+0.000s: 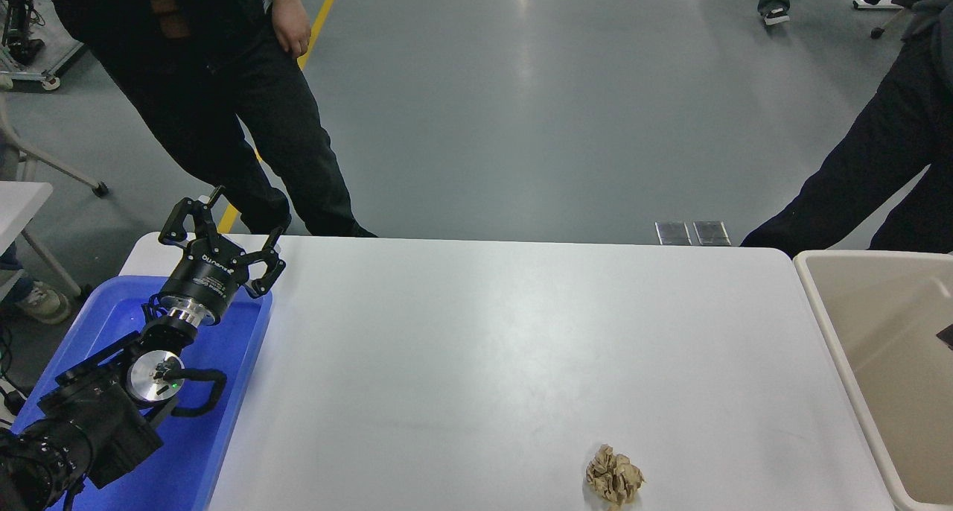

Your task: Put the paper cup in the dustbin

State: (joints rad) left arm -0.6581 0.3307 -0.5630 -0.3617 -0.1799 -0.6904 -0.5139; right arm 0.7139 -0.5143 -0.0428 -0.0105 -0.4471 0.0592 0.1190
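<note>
The beige dustbin (823,325) stands off the table's right end, with its deep inside open to view. The paper cup does not show anywhere; no cup shows on the part of the bin's inside that I can see. Only a small black sliver of my right gripper (946,336) shows at the right edge, above the bin. My left gripper (223,219) is open and empty, parked over the far end of the blue tray (112,317) at the lower left.
A crumpled brown paper ball (614,476) lies near the table's front edge, right of centre. A person in dark clothes (223,101) stands at the far left corner. Another person's legs (864,176) are beyond the bin.
</note>
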